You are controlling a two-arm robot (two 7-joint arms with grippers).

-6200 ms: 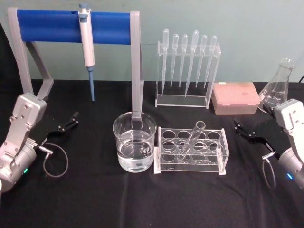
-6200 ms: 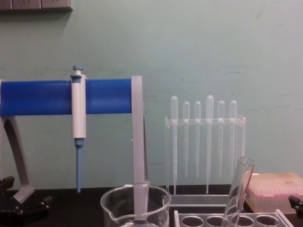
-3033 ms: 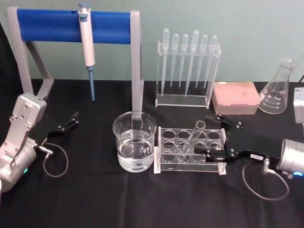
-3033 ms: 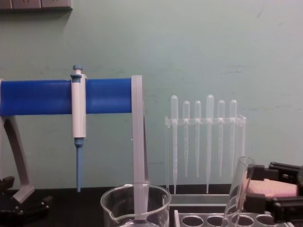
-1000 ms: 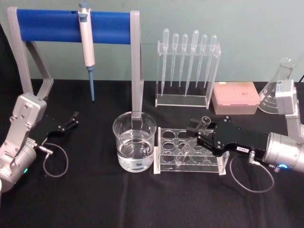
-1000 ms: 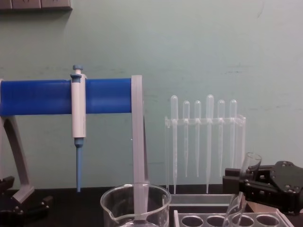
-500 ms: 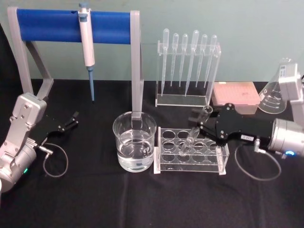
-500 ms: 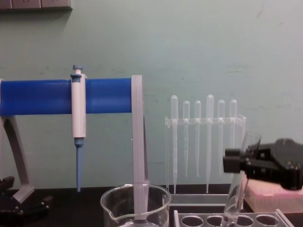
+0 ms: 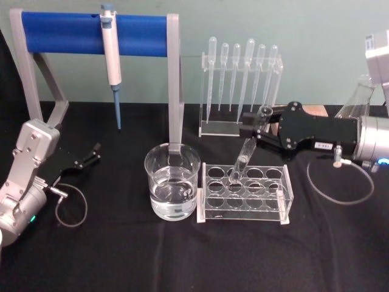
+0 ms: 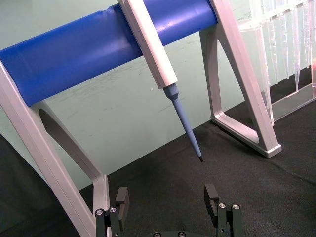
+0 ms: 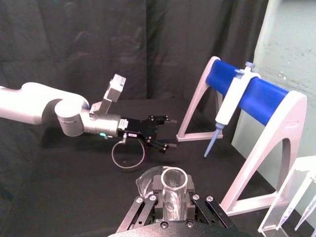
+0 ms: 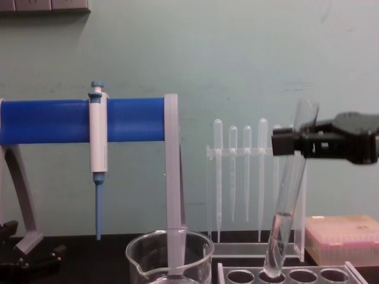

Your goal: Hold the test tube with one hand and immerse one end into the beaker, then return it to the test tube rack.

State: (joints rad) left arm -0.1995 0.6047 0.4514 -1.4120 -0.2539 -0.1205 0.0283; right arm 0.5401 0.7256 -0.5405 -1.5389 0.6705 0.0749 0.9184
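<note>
Now my right gripper (image 9: 254,132), clamped near the test tube's (image 9: 244,157) rim, has raised it, tilted, its rounded end about level with the rack's (image 9: 285,196) top, so the beaker (image 9: 172,182) at left comes next; my left gripper (image 9: 88,156) idles, fingers apart, far left.

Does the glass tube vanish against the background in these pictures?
Head view: the test tube is faint against the black cloth, just pale glints. Chest view: its edges read clearly on the pale wall, below the right gripper.
</note>
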